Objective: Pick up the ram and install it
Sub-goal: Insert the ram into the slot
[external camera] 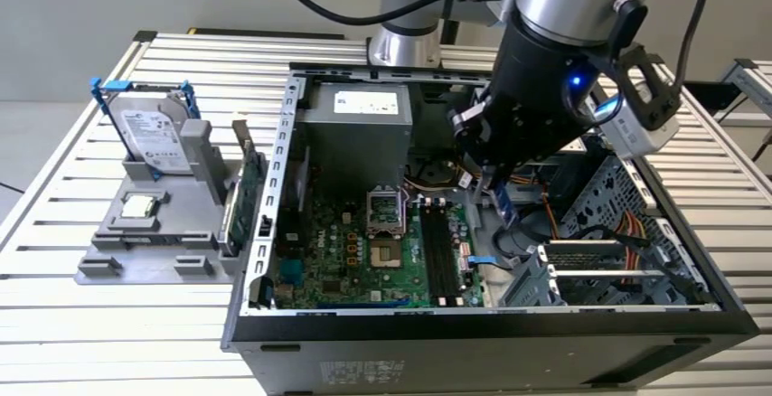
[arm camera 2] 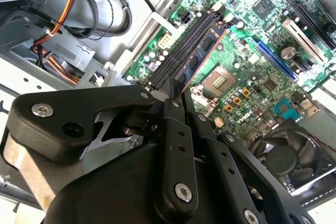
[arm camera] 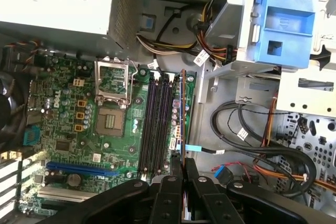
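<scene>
The ram [arm camera: 183, 114] is a thin blue-green strip, seen edge-on in the first wrist view. In the second wrist view the ram [arm camera 2: 205, 56] shows its row of black chips. My gripper [arm camera: 183, 164] is shut on the middle of it, with the black fingers [arm camera 2: 176, 106] pinching the strip. In the exterior view the gripper [external camera: 491, 190] reaches down inside the open computer case and holds the ram [external camera: 498, 206] upright. It hangs above the outer side of the black memory slots [arm camera: 155, 124] on the green motherboard [external camera: 350, 251]. I cannot tell whether it touches a slot.
The power supply [external camera: 356, 123] sits at the case's back, and a metal drive cage [external camera: 616, 274] with cables is on the exterior view's right. The processor socket [arm camera: 111, 121] lies beside the slots. A grey stand [external camera: 151, 233] outside holds a hard drive [external camera: 157, 138], a silver chip [external camera: 141, 204] and a green card [external camera: 248, 202].
</scene>
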Tool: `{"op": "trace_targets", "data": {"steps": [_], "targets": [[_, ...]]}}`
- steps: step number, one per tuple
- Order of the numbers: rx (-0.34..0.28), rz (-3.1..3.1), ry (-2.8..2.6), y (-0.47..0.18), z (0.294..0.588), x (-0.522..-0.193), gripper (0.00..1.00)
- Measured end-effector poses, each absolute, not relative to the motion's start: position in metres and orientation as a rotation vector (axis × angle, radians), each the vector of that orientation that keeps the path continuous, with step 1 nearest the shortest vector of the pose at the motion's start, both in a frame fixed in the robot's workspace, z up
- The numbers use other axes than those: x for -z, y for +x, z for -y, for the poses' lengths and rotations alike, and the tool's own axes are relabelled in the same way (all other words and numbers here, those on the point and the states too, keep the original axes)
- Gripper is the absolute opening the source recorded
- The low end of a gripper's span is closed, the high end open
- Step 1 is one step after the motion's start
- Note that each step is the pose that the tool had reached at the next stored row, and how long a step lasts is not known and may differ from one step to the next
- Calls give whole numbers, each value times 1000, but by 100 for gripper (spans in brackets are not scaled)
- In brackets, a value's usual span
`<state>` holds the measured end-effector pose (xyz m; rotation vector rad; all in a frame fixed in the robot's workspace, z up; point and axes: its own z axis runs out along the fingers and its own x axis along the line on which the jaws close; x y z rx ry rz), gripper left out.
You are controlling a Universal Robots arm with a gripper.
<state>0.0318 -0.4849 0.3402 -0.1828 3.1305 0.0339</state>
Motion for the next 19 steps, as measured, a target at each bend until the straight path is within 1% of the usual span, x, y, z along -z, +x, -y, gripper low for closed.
{"op": "trace_targets", "data": {"steps": [19], "targets": [[-34, -3131, -183, 32, 485, -336, 0]]}}
